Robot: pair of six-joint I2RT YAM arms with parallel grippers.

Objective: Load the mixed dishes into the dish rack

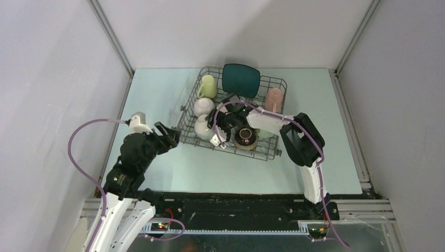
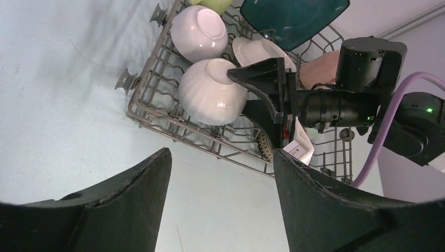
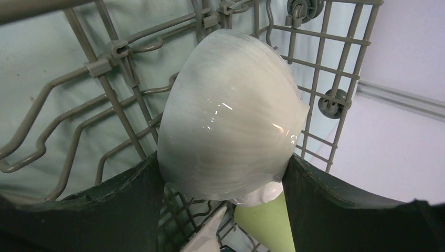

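L claw [image 2: 221,157] apart; R claw [image 3: 224,161] straddles white bowl [image 3: 231,105], rim down, foot tilted up, grip unclear.

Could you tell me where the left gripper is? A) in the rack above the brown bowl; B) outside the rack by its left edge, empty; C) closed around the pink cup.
B: the left gripper hangs open and empty just outside the dish rack's left edge.

The top camera looks down from the near side. Both wrist cameras closely face the dish rack [image 2: 157,107], sharing one white bowl [image 3: 231,121].
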